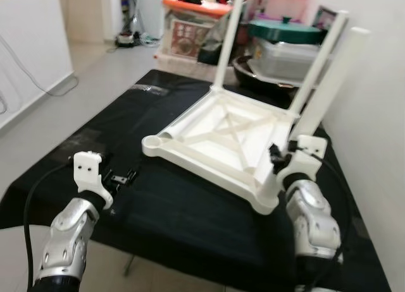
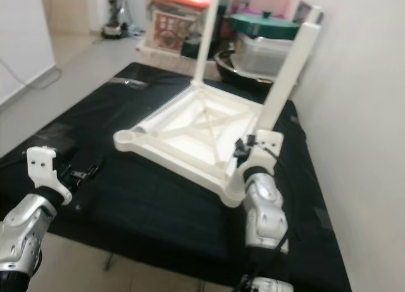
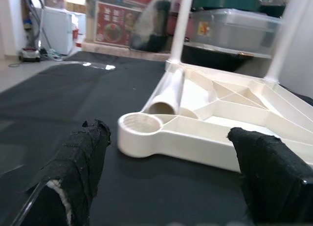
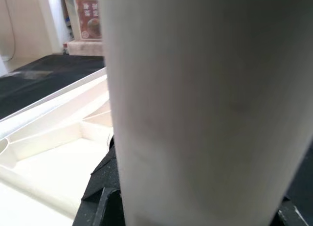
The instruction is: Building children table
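A white children's table [image 1: 221, 137] lies upside down on a black-covered table [image 1: 190, 210]. Three white legs stand up from its corners. My right gripper [image 1: 282, 158] is shut on the nearest leg [image 1: 332, 83], low down at the near right corner; that leg [image 4: 205, 103] is pressed between the black fingers [image 4: 98, 199]. The near left corner socket [image 3: 140, 123] is empty, and a loose white tube [image 3: 166, 96] lies in the underside just behind it. My left gripper [image 1: 120, 178] is open, low over the cloth in front of that socket, its fingers [image 3: 80, 162] spread wide.
Plastic storage boxes [image 1: 285, 55], a green-lidded pot [image 1: 285, 30] and an orange-topped toy box [image 1: 190, 26] crowd the far end. A white wall [image 1: 380, 146] runs close along the right. Tiled floor [image 1: 82, 83] lies to the left.
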### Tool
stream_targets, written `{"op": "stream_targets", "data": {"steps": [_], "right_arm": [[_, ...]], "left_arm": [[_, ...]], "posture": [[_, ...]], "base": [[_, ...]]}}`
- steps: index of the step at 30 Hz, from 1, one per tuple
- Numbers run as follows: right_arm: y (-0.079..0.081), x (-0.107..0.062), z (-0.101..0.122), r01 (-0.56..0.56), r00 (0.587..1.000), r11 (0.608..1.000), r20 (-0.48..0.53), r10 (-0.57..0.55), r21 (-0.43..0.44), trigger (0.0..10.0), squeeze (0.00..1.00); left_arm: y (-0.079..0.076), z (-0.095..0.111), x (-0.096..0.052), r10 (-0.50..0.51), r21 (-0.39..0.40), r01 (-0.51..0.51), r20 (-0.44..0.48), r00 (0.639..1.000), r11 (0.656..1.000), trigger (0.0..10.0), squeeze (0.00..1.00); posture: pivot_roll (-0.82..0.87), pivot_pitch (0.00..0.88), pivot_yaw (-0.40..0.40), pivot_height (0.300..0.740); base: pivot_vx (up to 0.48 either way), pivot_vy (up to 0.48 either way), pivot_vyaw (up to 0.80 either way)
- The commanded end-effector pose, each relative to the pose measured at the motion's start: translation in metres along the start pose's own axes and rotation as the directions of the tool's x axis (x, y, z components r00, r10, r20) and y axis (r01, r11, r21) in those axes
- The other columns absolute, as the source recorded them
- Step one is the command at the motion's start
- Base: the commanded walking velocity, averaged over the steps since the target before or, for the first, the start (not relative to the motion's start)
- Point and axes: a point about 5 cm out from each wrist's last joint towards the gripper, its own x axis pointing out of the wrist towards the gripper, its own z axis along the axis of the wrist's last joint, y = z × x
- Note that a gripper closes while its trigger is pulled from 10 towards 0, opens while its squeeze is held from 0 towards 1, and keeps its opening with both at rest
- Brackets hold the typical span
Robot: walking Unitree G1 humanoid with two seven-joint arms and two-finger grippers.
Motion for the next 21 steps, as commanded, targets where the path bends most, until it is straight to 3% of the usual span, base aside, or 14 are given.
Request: {"op": "stream_targets", "data": {"steps": [1, 2, 6, 7, 8, 9, 14, 15, 16, 17, 18, 19, 20, 21], "right_arm": [[0.012, -0.005, -0.02, -0.097, 0.989, 0.995, -0.11, 0.094, -0.019, 10.0, 0.0], [0.02, -0.004, -0.012, -0.148, 0.988, 0.989, -0.051, 0.147, -0.018, 10.0, 1.0], [0.022, 0.0, -0.003, -0.185, 0.983, 0.983, -0.001, 0.185, -0.007, 10.0, 1.0], [0.022, 0.007, 0.009, -0.251, 0.967, 0.968, 0.044, 0.25, 0.009, 10.0, 1.0], [0.023, 0.011, 0.026, -0.331, 0.939, 0.944, 0.094, 0.33, -0.003, 10.0, 0.15], [0.022, 0.013, 0.04, -0.398, 0.909, 0.917, 0.127, 0.397, -0.014, 10.0, 0.0], [0.021, 0.013, 0.054, -0.462, 0.87, 0.885, 0.161, 0.465, -0.059, 10.0, 0.0], [0.025, 0.006, 0.064, -0.63, 0.756, 0.771, 0.154, 0.636, -0.094, 10.0, 0.0], [0.025, 0.006, 0.064, -0.63, 0.756, 0.771, 0.154, 0.636, -0.094, 10.0, 0.0], [0.033, -0.01, 0.063, -0.809, 0.561, 0.569, 0.094, 0.823, -0.151, 10.0, 0.0], [0.033, -0.01, 0.063, -0.809, 0.561, 0.569, 0.094, 0.823, -0.151, 10.0, 0.0], [0.039, -0.025, 0.053, -0.917, 0.365, 0.36, 0.004, 0.931, -0.171, 10.0, 0.0], [0.039, -0.025, 0.053, -0.917, 0.365, 0.36, 0.004, 0.931, -0.171, 10.0, 0.0], [0.042, -0.035, 0.044, -0.962, 0.233, 0.222, -0.056, 0.971, -0.161, 10.0, 0.0]], "left_arm": [[-0.002, 0.001, 0.0, -0.012, -0.008, 0.012, 0.005, 1.0, 1.0, 10.0, 0.0], [-0.002, 0.001, 0.001, -0.013, -0.008, 0.013, 0.005, 1.0, 1.0, 10.0, 0.0], [-0.002, 0.001, 0.001, -0.014, -0.007, 0.014, 0.006, 1.0, 1.0, 10.0, 0.0], [-0.003, 0.001, 0.001, -0.013, -0.008, 0.013, 0.007, 1.0, 1.0, 10.0, 0.0], [-0.003, 0.001, 0.002, -0.012, -0.008, 0.012, 0.009, 1.0, 1.0, 10.0, 0.0], [-0.003, 0.001, 0.002, -0.012, -0.009, 0.012, 0.01, 1.0, 1.0, 10.0, 0.0], [-0.003, 0.001, 0.002, -0.011, -0.01, 0.011, 0.011, 1.0, 1.0, 10.0, 0.0], [-0.003, 0.001, 0.002, -0.011, -0.011, 0.011, 0.013, 1.0, 1.0, 10.0, 0.0], [-0.003, 0.001, 0.002, -0.011, -0.011, 0.011, 0.013, 1.0, 1.0, 10.0, 0.0], [-0.004, 0.001, 0.003, -0.011, -0.013, 0.011, 0.015, 1.0, 1.0, 10.0, 0.0], [-0.004, 0.001, 0.003, -0.011, -0.013, 0.011, 0.015, 1.0, 1.0, 10.0, 0.0], [-0.004, 0.001, 0.003, -0.012, -0.015, 0.012, 0.017, 1.0, 1.0, 10.0, 0.0], [-0.004, 0.001, 0.003, -0.012, -0.015, 0.012, 0.017, 1.0, 1.0, 10.0, 0.0], [-0.004, 0.0, 0.004, -0.012, -0.016, 0.013, 0.017, 1.0, 1.0, 10.0, 0.0]], "posture": [[0.07, 0.0, -0.138, 0.74], [0.07, 0.0, -0.137, 0.74], [0.07, 0.0, -0.141, 0.74], [0.07, 0.0, -0.145, 0.74], [0.07, 0.0, -0.146, 0.74], [0.07, 0.0, -0.146, 0.74], [0.07, 0.0, -0.151, 0.74], [0.07, 0.0, -0.153, 0.74], [0.07, 0.0, -0.153, 0.74], [0.07, 0.0, -0.156, 0.74], [0.07, 0.0, -0.156, 0.74], [0.08, 0.0, -0.16, 0.74], [0.08, 0.0, -0.16, 0.74], [0.08, 0.0, -0.162, 0.74]], "base": [[0.0, 0.0, 0.0], [0.0, 0.0, 0.0], [0.0, 0.0, 0.0], [0.0, 0.0, 0.0], [0.0, 0.0, 0.0], [0.0, 0.0, 0.0], [0.0, 0.0, 0.0], [0.0, 0.0, 0.0], [0.0, 0.0, 0.0], [0.0, 0.0, 0.0], [0.0, 0.0, 0.0], [0.0, 0.0, 0.0], [0.0, 0.0, 0.0], [0.0, 0.0, 0.0]]}}
